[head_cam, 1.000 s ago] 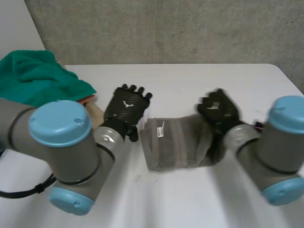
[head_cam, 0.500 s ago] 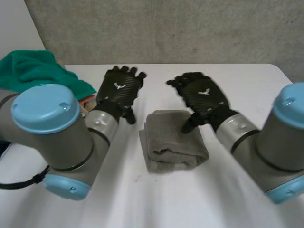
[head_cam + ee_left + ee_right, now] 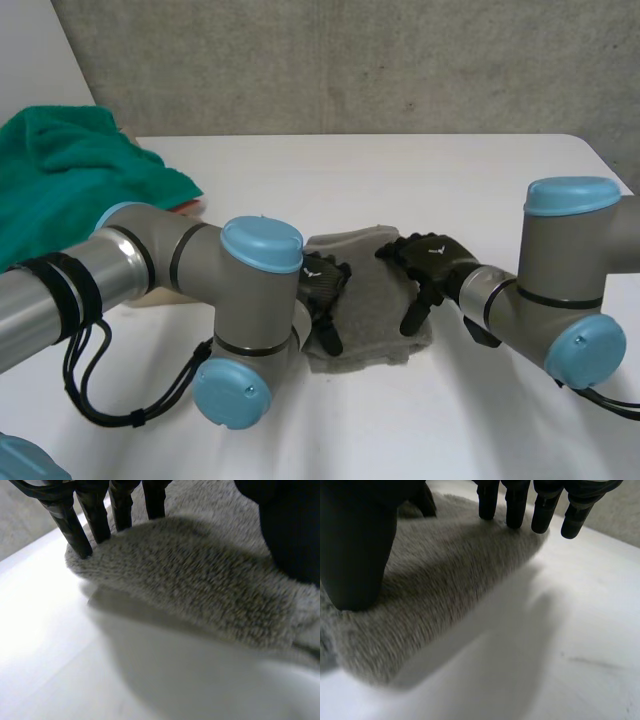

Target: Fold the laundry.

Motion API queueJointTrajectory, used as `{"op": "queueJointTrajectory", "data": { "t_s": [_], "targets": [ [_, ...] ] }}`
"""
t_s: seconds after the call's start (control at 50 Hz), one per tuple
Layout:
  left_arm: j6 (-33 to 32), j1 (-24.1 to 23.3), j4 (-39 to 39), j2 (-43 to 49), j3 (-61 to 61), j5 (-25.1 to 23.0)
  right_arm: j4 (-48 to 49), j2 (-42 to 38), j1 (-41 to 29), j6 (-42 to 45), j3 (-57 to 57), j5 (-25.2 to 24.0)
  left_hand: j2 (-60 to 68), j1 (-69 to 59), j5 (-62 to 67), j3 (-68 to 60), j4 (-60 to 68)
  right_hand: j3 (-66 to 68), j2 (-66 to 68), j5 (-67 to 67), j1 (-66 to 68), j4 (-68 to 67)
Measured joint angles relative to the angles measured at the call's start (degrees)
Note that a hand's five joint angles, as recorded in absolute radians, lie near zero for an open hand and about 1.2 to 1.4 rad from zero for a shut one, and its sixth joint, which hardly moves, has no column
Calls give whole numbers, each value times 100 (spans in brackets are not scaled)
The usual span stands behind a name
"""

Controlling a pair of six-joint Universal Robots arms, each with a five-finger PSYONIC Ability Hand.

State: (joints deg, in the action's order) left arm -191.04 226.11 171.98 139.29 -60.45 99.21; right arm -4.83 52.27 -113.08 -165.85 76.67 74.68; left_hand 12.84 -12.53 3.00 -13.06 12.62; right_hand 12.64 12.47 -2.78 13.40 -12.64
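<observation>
Presently my left hand [image 3: 322,284] and right hand [image 3: 432,262] press flat, fingers straight, on opposite edges of the folded grey towel [image 3: 376,300].

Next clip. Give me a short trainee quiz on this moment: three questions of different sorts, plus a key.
1. True or false: the left hand and the right hand both touch the grey towel.
2. Where is the green cloth? A on the towel; B at the table's left, away from both hands; C under the right hand.
3. Is the towel folded or spread out?
Key: 1 true; 2 B; 3 folded.
</observation>
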Motion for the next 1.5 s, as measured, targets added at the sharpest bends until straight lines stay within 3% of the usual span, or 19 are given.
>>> {"op": "queueJointTrajectory", "data": {
  "t_s": [0.2,0.38,0.62,0.76,0.84,0.92,1.08,1.24,1.36,1.5],
  "targets": [
    [-278,-36,66,-672,-394,303,91,243,4,704,22,608,-13,41,-19,5,-11,458,544,-434,419,-452],
    [-283,-45,485,-1781,-805,175,959,1209,75,154,967,845,-14,41,-20,5,-11,154,192,-14,204,-162],
    [-242,10,971,-2622,-1764,-669,1259,1593,172,-1702,2362,430,-14,41,-19,5,-11,102,141,7,160,-120],
    [-222,9,1041,-2693,-1998,-835,1593,1297,129,-2077,2547,89,-14,41,-19,5,-11,103,142,4,160,-120],
    [-221,9,1047,-2685,-2039,-838,1765,1050,52,-2122,2467,49,-14,41,-19,5,-11,253,256,-250,222,-248],
    [-221,15,1049,-2674,-2049,-831,1871,774,-53,-2118,2286,56,-14,40,-20,5,-11,2216,2235,-2167,2011,-2209],
    [-220,21,1086,-2670,-2040,-825,1996,308,-186,-2099,1880,136,-14,40,-18,5,-11,3941,3886,-4915,3233,-4997],
    [-220,22,1132,-2672,-2068,-824,2154,246,-190,-2167,1639,518,-14,40,-21,5,-11,3934,3881,-5100,3233,-5585],
    [-221,27,1193,-2673,-2063,-824,2229,58,-141,-2223,840,989,-14,41,-19,5,-12,3935,3881,-5389,3233,-5608],
    [-226,39,1276,-2671,-2016,-825,2069,-841,347,-2218,-802,1365,-14,41,-20,5,-11,3935,3881,-5427,3233,-5614]
  ]
}}
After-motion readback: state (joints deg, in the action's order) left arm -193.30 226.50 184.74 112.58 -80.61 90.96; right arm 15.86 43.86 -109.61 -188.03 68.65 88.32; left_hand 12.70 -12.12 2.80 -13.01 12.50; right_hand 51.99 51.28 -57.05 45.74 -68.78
